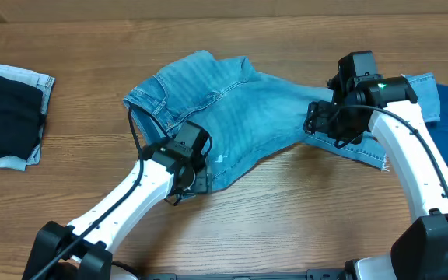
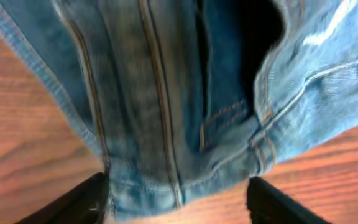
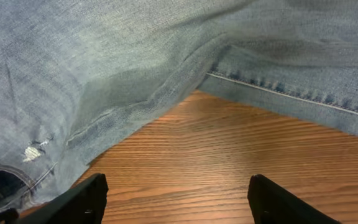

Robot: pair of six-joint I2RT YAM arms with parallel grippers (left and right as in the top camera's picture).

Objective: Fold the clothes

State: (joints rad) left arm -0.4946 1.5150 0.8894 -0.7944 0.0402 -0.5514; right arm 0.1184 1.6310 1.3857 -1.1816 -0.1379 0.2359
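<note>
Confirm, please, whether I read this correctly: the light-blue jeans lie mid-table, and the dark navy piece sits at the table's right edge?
Not quite. The overhead view shows the dark navy piece at the left edge of the table, not the right. The light-blue jeans do lie mid-table.

A brown wooden table, its grain running left to right, stretches from the near edge to the far side.
</note>
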